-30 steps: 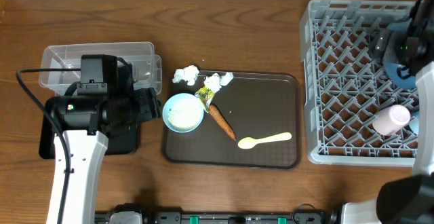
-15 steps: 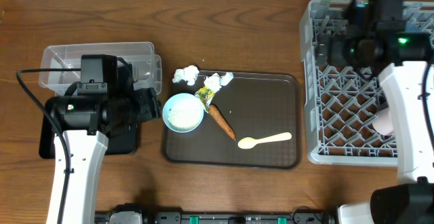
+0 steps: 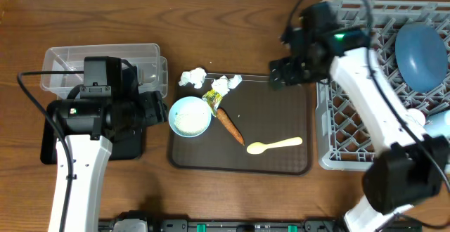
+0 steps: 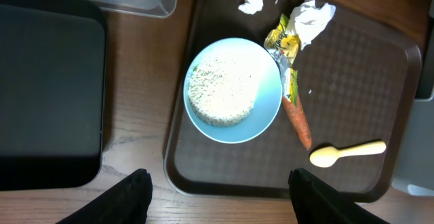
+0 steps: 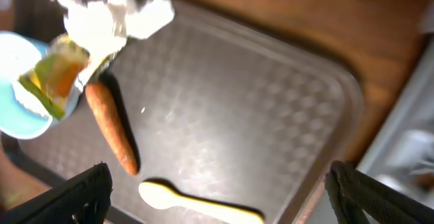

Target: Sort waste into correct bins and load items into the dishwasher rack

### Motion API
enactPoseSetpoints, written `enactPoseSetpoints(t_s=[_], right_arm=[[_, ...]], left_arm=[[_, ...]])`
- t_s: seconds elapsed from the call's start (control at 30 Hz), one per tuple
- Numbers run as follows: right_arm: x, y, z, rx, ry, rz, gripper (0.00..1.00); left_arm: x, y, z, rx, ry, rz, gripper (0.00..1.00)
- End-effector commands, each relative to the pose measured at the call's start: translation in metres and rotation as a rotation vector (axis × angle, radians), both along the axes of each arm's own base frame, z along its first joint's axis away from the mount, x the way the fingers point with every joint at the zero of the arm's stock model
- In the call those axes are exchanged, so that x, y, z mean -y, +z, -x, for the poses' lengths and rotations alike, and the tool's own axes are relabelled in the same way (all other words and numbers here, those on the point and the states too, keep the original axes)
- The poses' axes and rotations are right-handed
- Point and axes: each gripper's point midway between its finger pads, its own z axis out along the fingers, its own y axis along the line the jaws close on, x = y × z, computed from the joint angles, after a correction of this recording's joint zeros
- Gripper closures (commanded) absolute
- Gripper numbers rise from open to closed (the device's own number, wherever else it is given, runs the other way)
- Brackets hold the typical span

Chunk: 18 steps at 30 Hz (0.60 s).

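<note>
A small light blue cup (image 3: pixel 190 116) holding white rice (image 4: pixel 220 91) sits at the left end of the brown serving tray (image 3: pixel 278 109). Beside it lie tissue wads (image 3: pixel 193 77) (image 3: pixel 226 83), a yellow-green wrapper (image 3: pixel 212 100), an orange carrot (image 3: pixel 229 125) and a pale yellow spoon (image 3: pixel 274 145). The dark blue plate (image 3: pixel 420 53) stands in the grey rack (image 3: pixel 351 112). My left gripper (image 4: pixel 220 197) is open and empty, near the cup (image 4: pixel 234 91). My right gripper (image 5: pixel 218 183) is open and empty above the tray (image 5: pixel 237 115), beyond the spoon (image 5: pixel 196 203) and right of the carrot (image 5: pixel 112 132).
The clear tub (image 3: pixel 98 63) stands at the far left. The black tray (image 4: pixel 47 95) lies in front of it, mostly under my left arm in the overhead view. The rack's wall (image 5: pixel 407 149) rises close to the right of my right gripper.
My right arm has swung left from over the rack to above the brown tray's far right part. The blue plate now shows uncovered in the rack. The left arm has not moved.
</note>
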Motion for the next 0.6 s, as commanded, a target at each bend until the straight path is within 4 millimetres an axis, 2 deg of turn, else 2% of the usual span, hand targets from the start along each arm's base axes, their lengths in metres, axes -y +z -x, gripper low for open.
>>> enactPoseSetpoints(t_s=[0.0,0.27,0.57], right_arm=[[-0.02,-0.016,0.011,-0.057,0.035,0.005,0.01],[-0.045,-0.045,0.025,-0.131,0.091,0.037,0.01],[-0.049,-0.052,0.029,-0.152,0.091,0.045,0.01]], left_arm=[[-0.004,0.0,-0.001,-0.001,0.005,-0.014,0.32],[-0.004,0.0,-0.001,-0.001,0.005,-0.014,0.32],[-0.004,0.0,-0.002,0.005,0.005,-0.014,0.32]])
